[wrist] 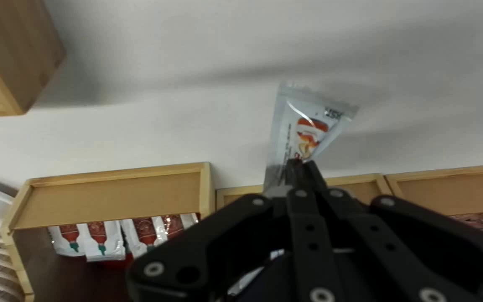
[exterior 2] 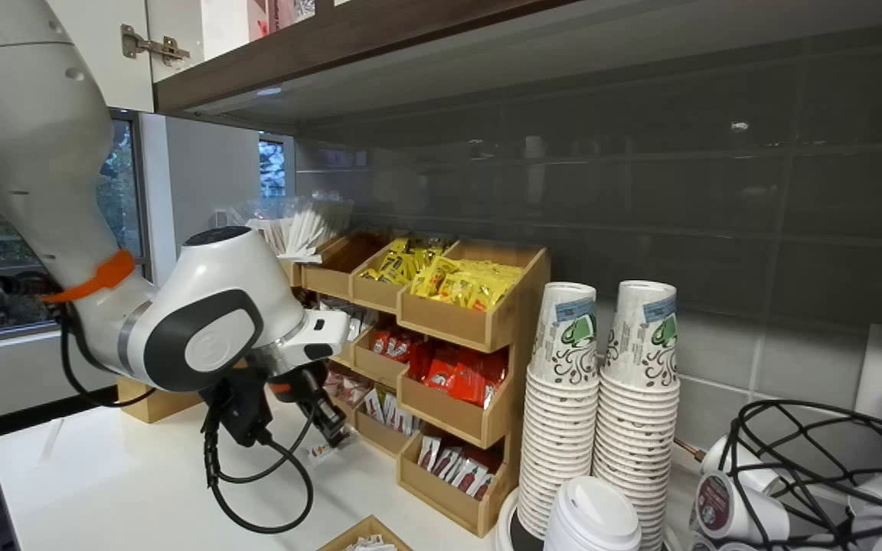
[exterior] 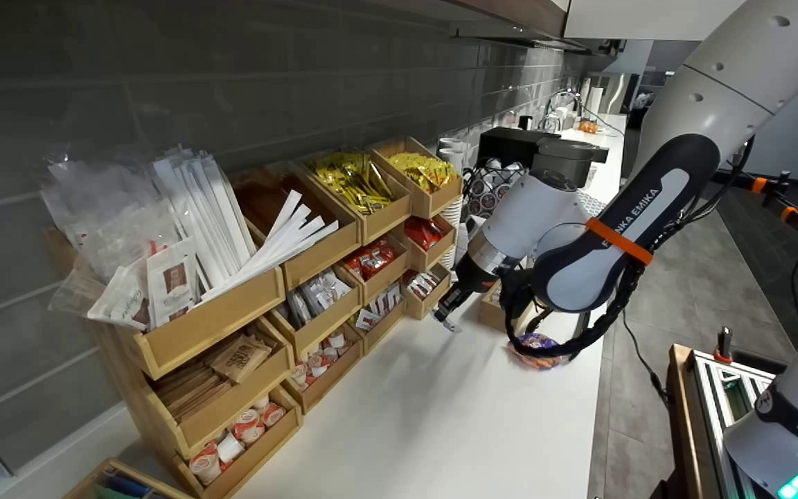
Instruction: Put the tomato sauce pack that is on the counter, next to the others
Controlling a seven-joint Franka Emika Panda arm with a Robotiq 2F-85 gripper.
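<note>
**Pinched by one end: tomato sauce pack (wrist: 303, 130), not yet filed**

Fingers (wrist: 295, 174) clamped on one end of it; the printed rest sticks out free, probably handy for tucking in. Pack is just in front of the wooden organizer (exterior 2: 445, 321), over the white surface (exterior: 496, 430); contact unclear. Red-and-white sachets (wrist: 101, 240) lean in a low-fronted bottom compartment (wrist: 115, 197), likely for easy grabbing. Whether it's the target: unsure.

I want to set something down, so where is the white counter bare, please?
The white counter is bare between the bottom bins and its front edge, up to the purple-patterned bag. Crowded: around the end effector gripping the sachet, and by the stacked paper cups.
</note>
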